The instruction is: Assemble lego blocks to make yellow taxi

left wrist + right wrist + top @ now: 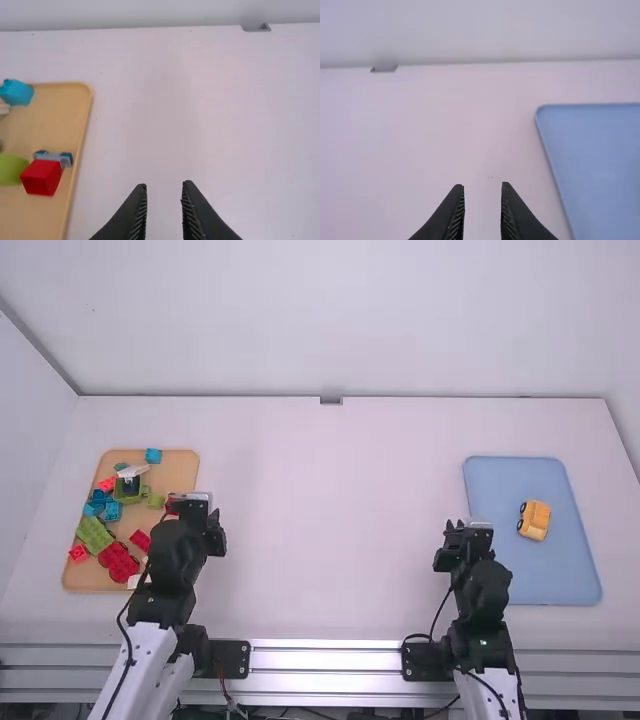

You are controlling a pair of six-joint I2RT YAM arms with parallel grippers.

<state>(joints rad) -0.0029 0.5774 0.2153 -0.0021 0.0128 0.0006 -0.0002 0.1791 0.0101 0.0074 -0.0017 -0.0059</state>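
The yellow taxi [535, 521] sits on the blue tray [555, 585], so assembly looks finished. Nearby, the right gripper [482, 188] has its fingers apart; across the table, the left gripper [164, 188], also spread, is beside the block tray [180, 471]. Next probably calls for nothing.

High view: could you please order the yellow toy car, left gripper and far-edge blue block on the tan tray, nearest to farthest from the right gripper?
1. Yellow toy car, on the blue tray.
2. Left gripper, by the tan tray.
3. Blue block, at that tray's far edge.
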